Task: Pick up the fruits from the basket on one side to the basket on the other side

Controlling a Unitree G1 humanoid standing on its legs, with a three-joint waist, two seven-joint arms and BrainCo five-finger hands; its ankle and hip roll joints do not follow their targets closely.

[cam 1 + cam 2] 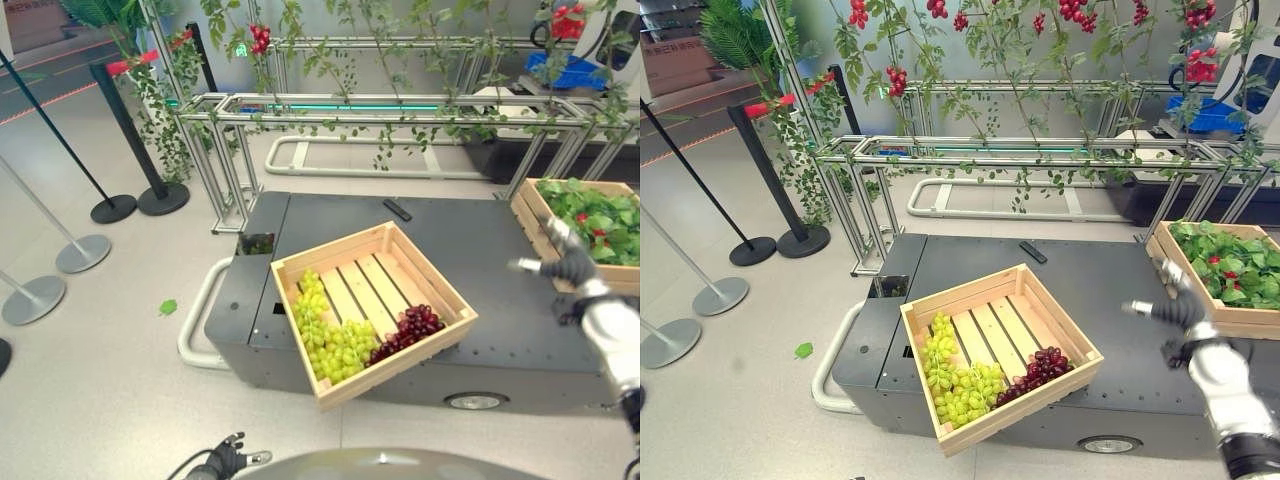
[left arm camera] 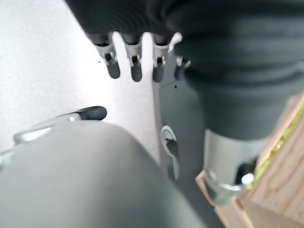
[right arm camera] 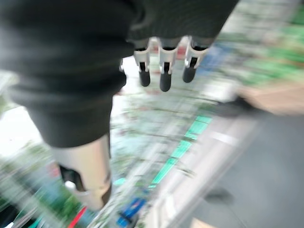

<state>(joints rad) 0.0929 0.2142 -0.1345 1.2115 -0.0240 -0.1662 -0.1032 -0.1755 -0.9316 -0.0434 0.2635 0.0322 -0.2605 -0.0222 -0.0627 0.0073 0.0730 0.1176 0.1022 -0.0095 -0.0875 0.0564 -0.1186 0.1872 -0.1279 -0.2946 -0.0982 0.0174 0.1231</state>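
A wooden crate (image 1: pixel 330 247) rests tilted on the front of a dark grey platform (image 1: pixel 480 240), one corner hanging over the edge. Green grapes (image 1: pixel 335 345) and a dark red bunch (image 1: pixel 408 330) lie along its low side. A second wooden crate (image 1: pixel 527 215) at the platform's right end holds green leaves with small red fruits (image 1: pixel 600 215). My right hand (image 1: pixel 570 262) is raised just in front of that crate, fingers (image 3: pixel 164 76) straight, thumb out, holding nothing. My left hand (image 1: pixel 228 460) hangs a little above platform height, its fingers (image 2: pixel 135 66) relaxed and empty.
A black remote (image 1: pixel 397 210) lies on the platform behind the middle crate. A metal frame (image 1: pixel 330 105) with hanging vines and red fruit stands behind. Barrier posts (image 1: pixel 160 195) stand on the floor at left, and a green leaf (image 1: pixel 168 307) lies there.
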